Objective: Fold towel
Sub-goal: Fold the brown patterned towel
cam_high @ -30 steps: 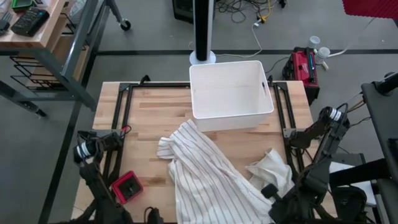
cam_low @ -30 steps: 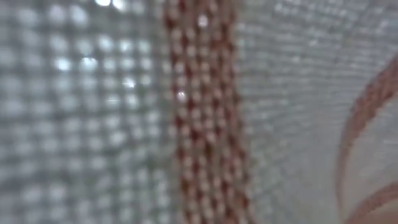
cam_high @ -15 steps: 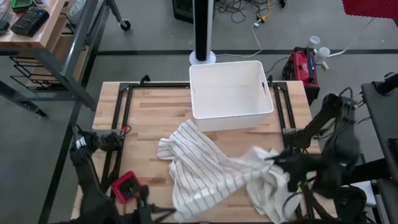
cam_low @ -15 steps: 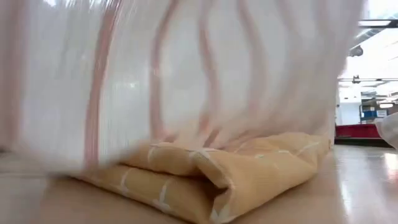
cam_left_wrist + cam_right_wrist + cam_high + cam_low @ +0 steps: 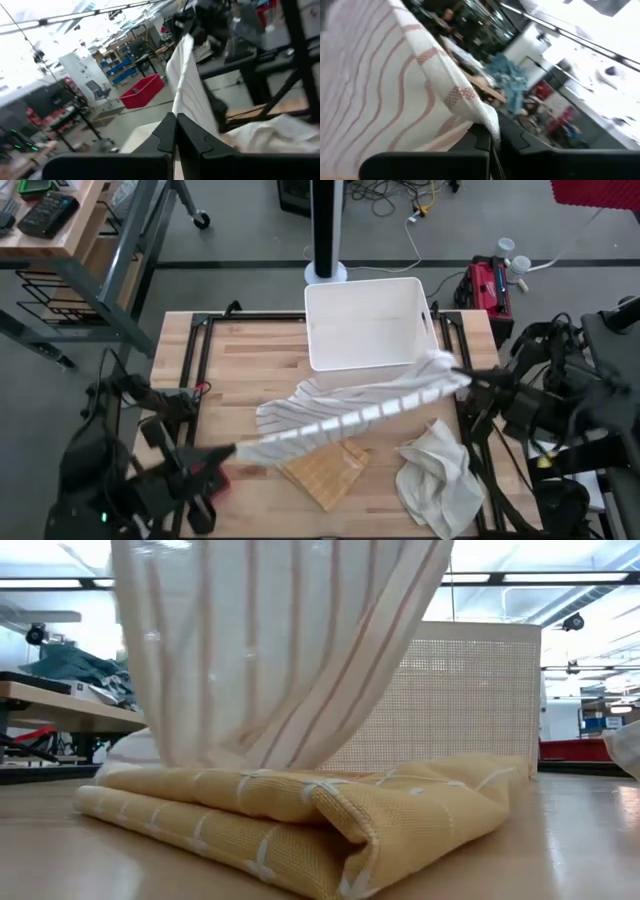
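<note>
Half a second ago the striped towel (image 5: 340,415) still lay bunched on the table with one end lifted; now it hangs stretched in the air between both grippers, and the yellow folded cloth (image 5: 322,470) it had covered lies bare; the left arm has risen and moved back from the table's front edge.

Left gripper (image 5: 238,448): clamped tight on the towel's near-left corner, above the front left part of the table; in the left wrist view its own fingers (image 5: 170,137) press together with the white fabric (image 5: 187,85) running away from them toward the other arm; right gripper (image 5: 455,375): clamped on the opposite end, high over the right side near the bin's front right corner; in the right wrist view the striped edge (image 5: 445,85) is pinched where the fingers (image 5: 487,137) meet.

Between the two, the towel runs as a taut diagonal band; from table height it hangs as a curtain (image 5: 270,650) down behind the yellow cloth (image 5: 300,815), its lower folds touching or just behind that cloth.

Farther out: a crumpled white cloth (image 5: 438,470) on the table's front right; the white bin (image 5: 370,330) at the back centre; a red object (image 5: 215,477) under the left arm; the wooden table (image 5: 240,360) bearing all.
</note>
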Available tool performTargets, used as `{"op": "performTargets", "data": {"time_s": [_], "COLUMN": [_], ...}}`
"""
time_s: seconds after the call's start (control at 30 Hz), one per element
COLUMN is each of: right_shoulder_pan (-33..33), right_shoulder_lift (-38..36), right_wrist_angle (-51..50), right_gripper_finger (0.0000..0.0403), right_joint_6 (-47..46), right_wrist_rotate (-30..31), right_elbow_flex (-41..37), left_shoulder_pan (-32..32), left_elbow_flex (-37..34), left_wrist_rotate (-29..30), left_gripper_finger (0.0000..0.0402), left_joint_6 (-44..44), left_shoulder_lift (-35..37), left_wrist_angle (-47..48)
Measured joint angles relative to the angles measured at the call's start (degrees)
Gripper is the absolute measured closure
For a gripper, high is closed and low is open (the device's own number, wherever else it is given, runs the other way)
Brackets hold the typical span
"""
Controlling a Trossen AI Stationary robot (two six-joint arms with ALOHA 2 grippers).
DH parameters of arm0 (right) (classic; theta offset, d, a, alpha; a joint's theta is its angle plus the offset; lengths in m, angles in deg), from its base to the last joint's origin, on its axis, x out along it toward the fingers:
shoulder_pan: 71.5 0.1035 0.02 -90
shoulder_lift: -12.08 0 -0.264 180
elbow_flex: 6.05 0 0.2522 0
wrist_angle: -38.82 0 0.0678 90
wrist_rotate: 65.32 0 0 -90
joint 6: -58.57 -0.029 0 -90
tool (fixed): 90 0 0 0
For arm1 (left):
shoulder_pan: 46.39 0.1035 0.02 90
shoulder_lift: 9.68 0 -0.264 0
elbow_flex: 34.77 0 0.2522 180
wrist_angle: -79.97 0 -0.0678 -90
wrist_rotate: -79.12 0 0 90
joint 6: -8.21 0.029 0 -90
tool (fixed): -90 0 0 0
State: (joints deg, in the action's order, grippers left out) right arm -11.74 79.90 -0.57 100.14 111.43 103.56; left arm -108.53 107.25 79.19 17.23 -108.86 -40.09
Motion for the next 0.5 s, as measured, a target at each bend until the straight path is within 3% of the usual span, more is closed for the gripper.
{"op": "performTargets", "data": {"time_s": [0.1, 0.2, 0.37, 0.43, 0.5], "right_shoulder_pan": [-2.7, -4.6, -4.8, -4.8, -4.8], "right_shoulder_lift": [0.3, 0.2, -0.3, -0.3, -0.5], "right_wrist_angle": [12.7, 15.1, 15.0, 13.8, 9.2], "right_gripper_finger": [0.0403, 0.0403, 0.0403, 0.0403, 0.0403], "right_joint_6": [13.2, 18.1, 14.0, 11.2, 6.8], "right_wrist_rotate": [-1.2, -9.9, -20.6, -19.3, -13.8], "right_elbow_flex": [2.1, 6.1, 9.8, 9.7, 8.8], "left_shoulder_pan": [2.8, 6.6, 11.4, 11.8, 11.7], "left_elbow_flex": [-0.2, 1.0, 1.6, 1.4, 1.4], "left_wrist_rotate": [-0.1, 0.0, 0.0, 0.0, -0.1], "left_gripper_finger": [0.0401, 0.0401, 0.0401, 0.0401, 0.0401], "left_joint_6": [5.2, 9.5, 10.5, 10.0, 8.5], "left_shoulder_lift": [2.9, 5.8, 9.6, 10.5, 11.1], "left_wrist_angle": [0.1, -0.3, -0.3, 0.8, 3.1]}}
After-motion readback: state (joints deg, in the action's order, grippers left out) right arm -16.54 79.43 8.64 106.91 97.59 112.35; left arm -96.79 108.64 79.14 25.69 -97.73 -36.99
